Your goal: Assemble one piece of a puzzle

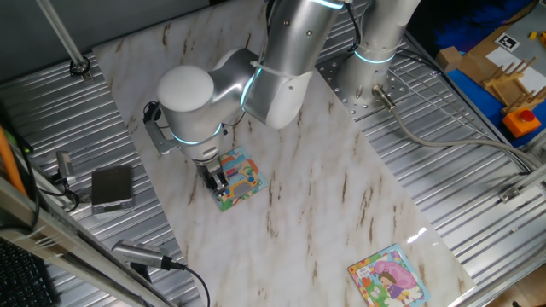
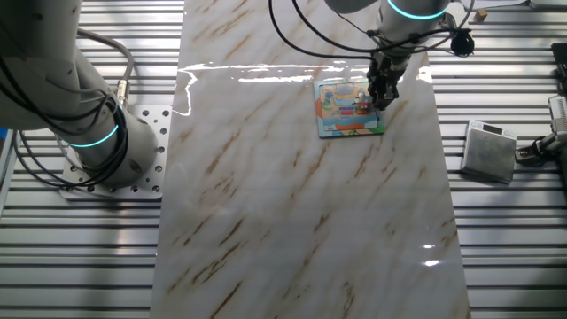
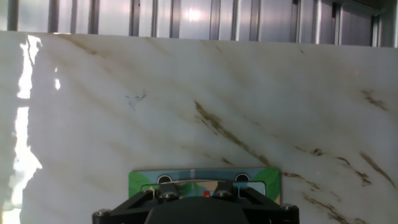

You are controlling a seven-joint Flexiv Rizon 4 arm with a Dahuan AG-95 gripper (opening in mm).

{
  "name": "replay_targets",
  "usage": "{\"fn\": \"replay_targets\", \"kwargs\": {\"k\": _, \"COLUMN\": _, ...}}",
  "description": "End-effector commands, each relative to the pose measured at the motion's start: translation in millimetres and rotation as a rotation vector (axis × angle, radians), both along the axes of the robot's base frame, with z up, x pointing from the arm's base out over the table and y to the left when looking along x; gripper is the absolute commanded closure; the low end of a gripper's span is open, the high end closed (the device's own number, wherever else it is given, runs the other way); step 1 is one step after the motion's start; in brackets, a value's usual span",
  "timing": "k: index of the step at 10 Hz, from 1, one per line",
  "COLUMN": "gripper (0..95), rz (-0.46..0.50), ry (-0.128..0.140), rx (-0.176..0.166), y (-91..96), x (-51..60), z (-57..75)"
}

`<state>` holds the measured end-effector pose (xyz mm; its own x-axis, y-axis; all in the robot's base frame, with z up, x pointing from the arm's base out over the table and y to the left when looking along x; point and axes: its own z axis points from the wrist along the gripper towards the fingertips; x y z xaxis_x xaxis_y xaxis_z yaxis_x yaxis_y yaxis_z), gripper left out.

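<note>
The puzzle is a small square board with a green and teal border, lying on the marble table; it also shows in the other fixed view and in the hand view. My gripper points straight down, with its fingertips on or just above the puzzle's edge, as the other fixed view also shows. In the hand view the gripper body hides the fingertips. I cannot make out the piece. The jaws stand partly open.
A second square puzzle with a pink-dressed girl lies at the table's near corner. A grey box sits on the ribbed metal beside the table. My own arm's base stands on the far side.
</note>
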<state>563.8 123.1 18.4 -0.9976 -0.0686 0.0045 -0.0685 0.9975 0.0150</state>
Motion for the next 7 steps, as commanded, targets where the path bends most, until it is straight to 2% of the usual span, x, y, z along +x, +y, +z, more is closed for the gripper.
{"fn": "replay_targets", "kwargs": {"k": 1, "gripper": 95.0, "rz": -0.002, "ry": -0.001, "rx": 0.000, "y": -1.3, "x": -1.0, "z": 0.9}}
{"fn": "replay_targets", "kwargs": {"k": 7, "gripper": 95.0, "rz": 0.003, "ry": -0.002, "rx": 0.000, "y": -4.0, "x": -1.2, "z": -0.8}}
